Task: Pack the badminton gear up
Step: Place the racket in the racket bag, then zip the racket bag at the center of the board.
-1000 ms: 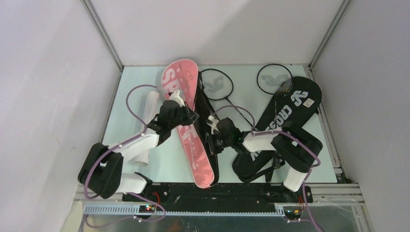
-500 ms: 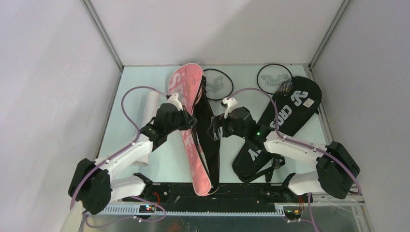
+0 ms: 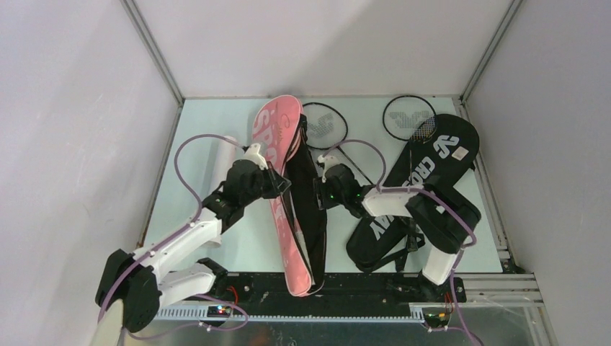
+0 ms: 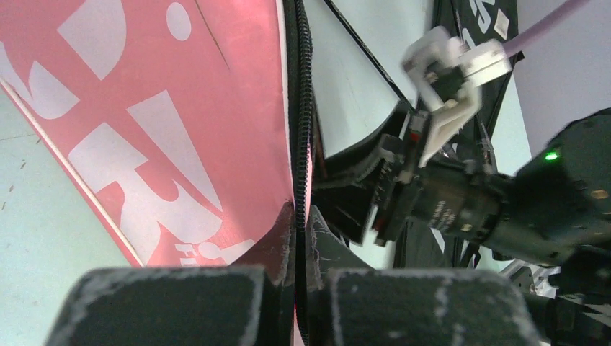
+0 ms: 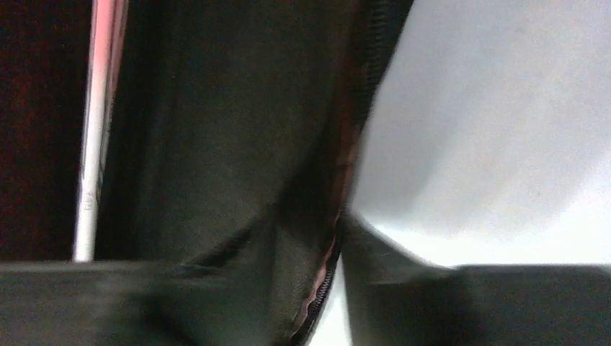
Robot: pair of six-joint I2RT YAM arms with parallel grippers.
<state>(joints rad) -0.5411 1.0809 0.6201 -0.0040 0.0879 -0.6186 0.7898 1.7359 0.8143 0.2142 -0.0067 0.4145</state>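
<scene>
Left of the pink "SPORT" racket bag: long translucent white tube lies on the pale green table, partly under the left arm, same spot as a second ago. Not packed yet.

Left gripper: clamped tight on the pink bag's zip edge. Same hold as one second back, and the pink cover is still face-up. The bag mouth gapes and the black inner flap is exposed along the bag's right side.

Right gripper: the main change is here. One second back it is lower down the bag's right edge, nearly closed. Now it is further up, about level with the left gripper, jaws partway apart and straddling the flap's zip edge. The wrist view is blurred, so I cannot tell whether it is pinching the flap yet. My read: it has released and is re-gripping to spread the mouth wider.

Inside the bag: a thin pink-to-white shaft, probably a pink racket already in.

Right of the pink bag: a black-framed racket just beside it, a second black-framed racket further right, and the black "CROSSWAY" bag beyond. None of them has moved. No shuttlecocks are in view.

Net: the pink bag is being held open, and the rest of the packing is still to do.
</scene>
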